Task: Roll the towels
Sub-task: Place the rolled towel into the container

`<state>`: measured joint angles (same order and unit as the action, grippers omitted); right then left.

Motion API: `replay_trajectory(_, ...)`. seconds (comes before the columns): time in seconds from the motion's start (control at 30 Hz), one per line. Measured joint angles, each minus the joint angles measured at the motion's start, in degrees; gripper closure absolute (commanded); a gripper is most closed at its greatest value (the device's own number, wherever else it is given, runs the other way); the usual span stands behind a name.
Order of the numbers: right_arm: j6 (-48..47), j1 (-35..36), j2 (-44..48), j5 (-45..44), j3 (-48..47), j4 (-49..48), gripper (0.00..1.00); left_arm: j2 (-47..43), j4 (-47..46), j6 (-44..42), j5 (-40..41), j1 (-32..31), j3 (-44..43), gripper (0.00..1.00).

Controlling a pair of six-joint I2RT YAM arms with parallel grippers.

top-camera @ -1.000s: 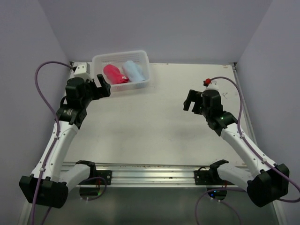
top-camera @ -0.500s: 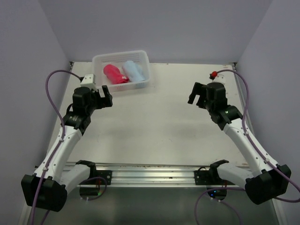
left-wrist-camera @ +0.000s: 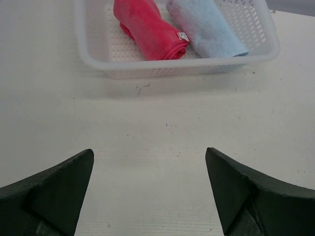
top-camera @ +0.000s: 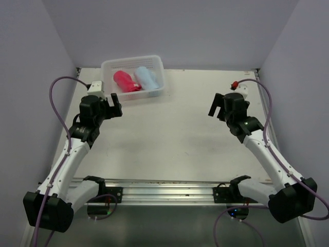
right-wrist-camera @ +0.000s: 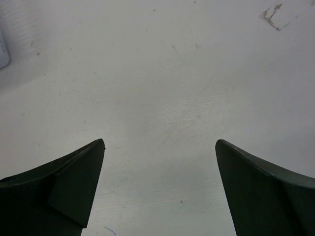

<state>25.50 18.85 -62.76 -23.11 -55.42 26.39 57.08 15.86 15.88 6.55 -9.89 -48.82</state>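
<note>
Two rolled towels lie side by side in a clear plastic basket (top-camera: pixel 157 64) at the table's back left: the pinkish-red towel (top-camera: pixel 125 81) (left-wrist-camera: pixel 150 29) on the left, the light blue towel (top-camera: pixel 147 77) (left-wrist-camera: pixel 207 25) on the right. My left gripper (top-camera: pixel 114 102) (left-wrist-camera: pixel 149 153) hangs open just in front of the basket (left-wrist-camera: pixel 93 61), nothing between its fingers. Over the bare right side of the table my right gripper (top-camera: pixel 216 106) (right-wrist-camera: pixel 160 143) is open too and holds nothing.
The white table (top-camera: pixel 164 134) is walled in by pale panels at the left, back and right. A metal rail (top-camera: pixel 164 193) with both arm bases runs along the near edge. Purple cables (top-camera: pixel 57 85) loop from each wrist.
Both arms have moved: the left gripper came down lower over the table, the right gripper moved right and toward the back. Both jaws opened slightly wider.
</note>
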Motion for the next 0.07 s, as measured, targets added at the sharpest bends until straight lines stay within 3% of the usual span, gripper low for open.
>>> replay_trajectory(0.07,0.04,0.0,-1.14,1.31,0.09,0.13,0.01,0.0,0.0,-0.07,0.31,0.0,0.0,0.01)
